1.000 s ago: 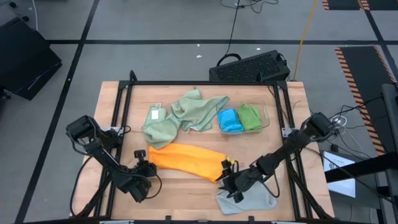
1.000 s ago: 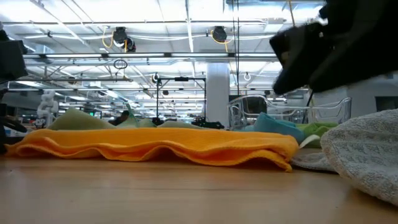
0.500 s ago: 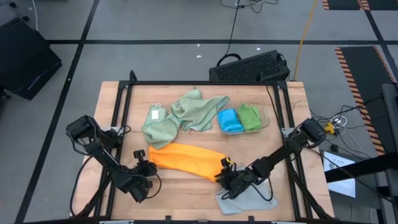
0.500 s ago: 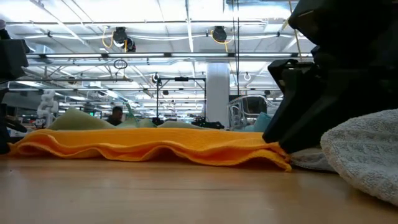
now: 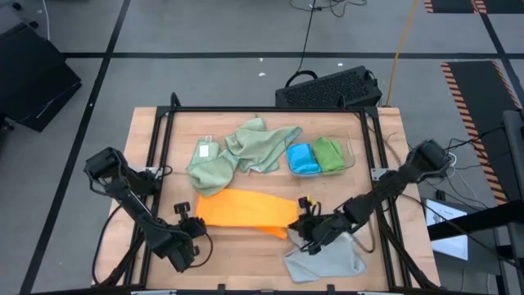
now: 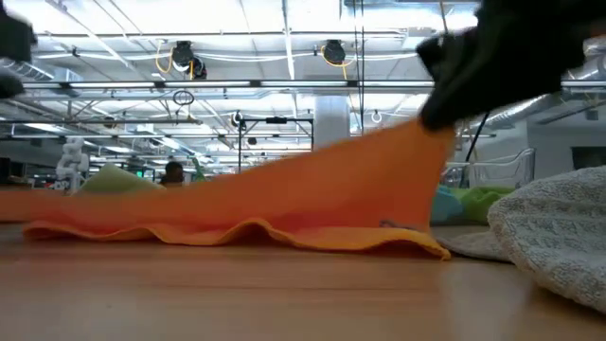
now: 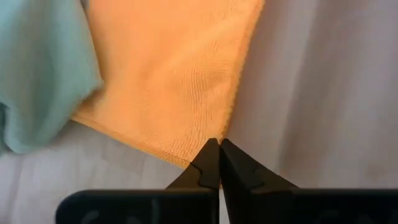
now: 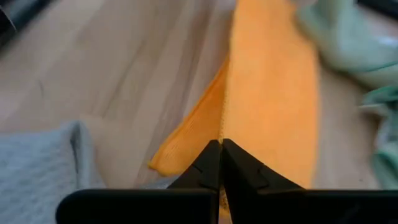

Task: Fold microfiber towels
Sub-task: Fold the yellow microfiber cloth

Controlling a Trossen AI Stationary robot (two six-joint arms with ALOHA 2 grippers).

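Both hands pinching the orange towel's ends

Lower left of the high view, my left hand (image 5: 187, 231) is shut on the orange towel (image 5: 241, 211); its long axis runs left to right across the surface (image 5: 246, 246), and at lower centre-right my right hand (image 5: 301, 223) holds the other end lifted, so each hand sits at its own end.

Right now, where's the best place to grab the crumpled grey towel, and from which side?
Judging from above, take the grey towel at its far-right corner, coming in from the table's right edge. That corner lies flat and clear, while its inner edge sits under the right gripper, which is shut on the orange towel.
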